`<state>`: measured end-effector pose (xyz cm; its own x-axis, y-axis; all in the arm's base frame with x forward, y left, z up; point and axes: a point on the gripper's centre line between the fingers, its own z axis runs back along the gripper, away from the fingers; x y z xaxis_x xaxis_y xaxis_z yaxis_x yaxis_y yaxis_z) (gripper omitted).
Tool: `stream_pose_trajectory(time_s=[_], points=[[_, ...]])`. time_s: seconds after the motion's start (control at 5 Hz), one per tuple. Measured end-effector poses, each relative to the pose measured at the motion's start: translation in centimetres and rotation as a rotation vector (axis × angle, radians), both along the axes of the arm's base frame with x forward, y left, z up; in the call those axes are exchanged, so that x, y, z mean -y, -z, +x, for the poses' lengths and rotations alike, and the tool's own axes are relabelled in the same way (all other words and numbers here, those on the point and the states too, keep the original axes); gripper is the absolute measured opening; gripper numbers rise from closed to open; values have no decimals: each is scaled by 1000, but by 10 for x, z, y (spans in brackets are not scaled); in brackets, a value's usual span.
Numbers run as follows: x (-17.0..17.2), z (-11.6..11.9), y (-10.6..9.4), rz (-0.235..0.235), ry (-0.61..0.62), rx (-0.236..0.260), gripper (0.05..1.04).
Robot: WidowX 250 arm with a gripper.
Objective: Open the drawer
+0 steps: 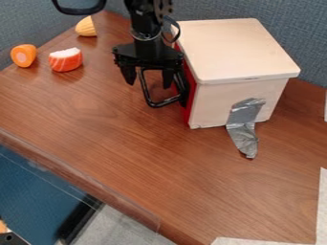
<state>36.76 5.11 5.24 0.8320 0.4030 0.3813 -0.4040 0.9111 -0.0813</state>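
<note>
Looks like grasp alignment at the handle. Gripper fingers apart, straddling one side of the black looped handle. Red-fronted drawer just beside it, camera-right, looks shut. Next: close on the bar, pull away from the box, watch for slip.
Box: pale smooth wood, rounded lid corners, crinkled silver duct tape on the side. Glossy toy sushi camera-left of gripper, on wood-grain table.
</note>
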Motion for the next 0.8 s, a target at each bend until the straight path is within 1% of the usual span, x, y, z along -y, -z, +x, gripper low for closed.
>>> stream_pose_trajectory(time_s=[0.2,0.4,0.6,0.8], points=[[0,1,7,-3,2,-6,952],[-2,-3,11,13,-11,-12,664],[-1,-10,17,10,-17,-30,354],[0,-16,21,-45,-62,-41,228]])
